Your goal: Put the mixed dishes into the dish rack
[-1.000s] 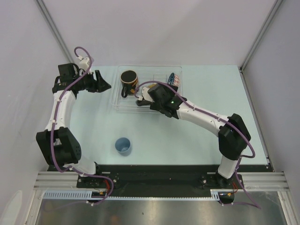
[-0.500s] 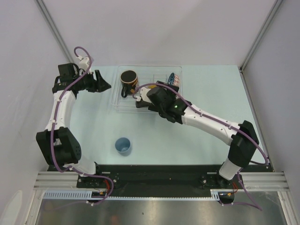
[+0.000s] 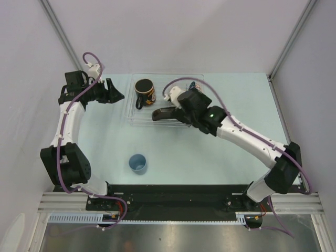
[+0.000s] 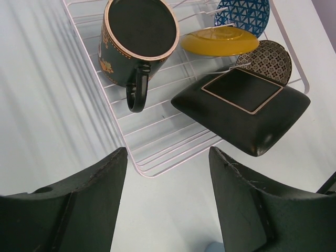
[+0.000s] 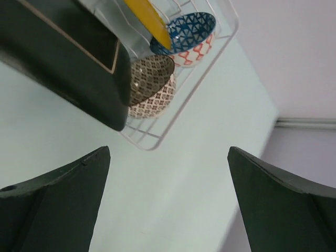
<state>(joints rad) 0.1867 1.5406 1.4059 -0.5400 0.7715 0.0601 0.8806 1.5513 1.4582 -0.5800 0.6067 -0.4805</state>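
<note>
See-through rectangular dish rack point(image 4: 157, 152) at far middle of pale green table point(image 3: 210, 157), thin ribbed dividers, rounded corners. Five dishes inside, one outside.

In rack:
- One dark glossy mug point(image 4: 131, 47), gold pattern on wall, loop handle, mouth up in top view, at left end.
- One yellow round plate point(image 4: 220, 41), smooth, standing on edge between dividers.
- One blue bowl point(image 4: 242, 13), white triangle lattice inside, red pattern outside, tipped on its side at far right end.
- One beige bowl point(image 4: 265, 60), fine dotted pattern, tipped on its side just beside blue bowl.
- One black square plate point(image 4: 241, 110), glossy, rounded corners, thin gold line around centre, lying tilted along near side, part of it past the rim.

Outside: one small light-blue cup point(image 3: 138, 163), plain, upright on table near left arm base, well apart from rack.

Two pincers:
- Left gripper point(image 3: 116, 91) left of rack, aimed at it, jaws apart, nothing between.
- Right gripper point(image 5: 169, 152) close beside black plate, spread wide, released, grasping nothing.
</note>
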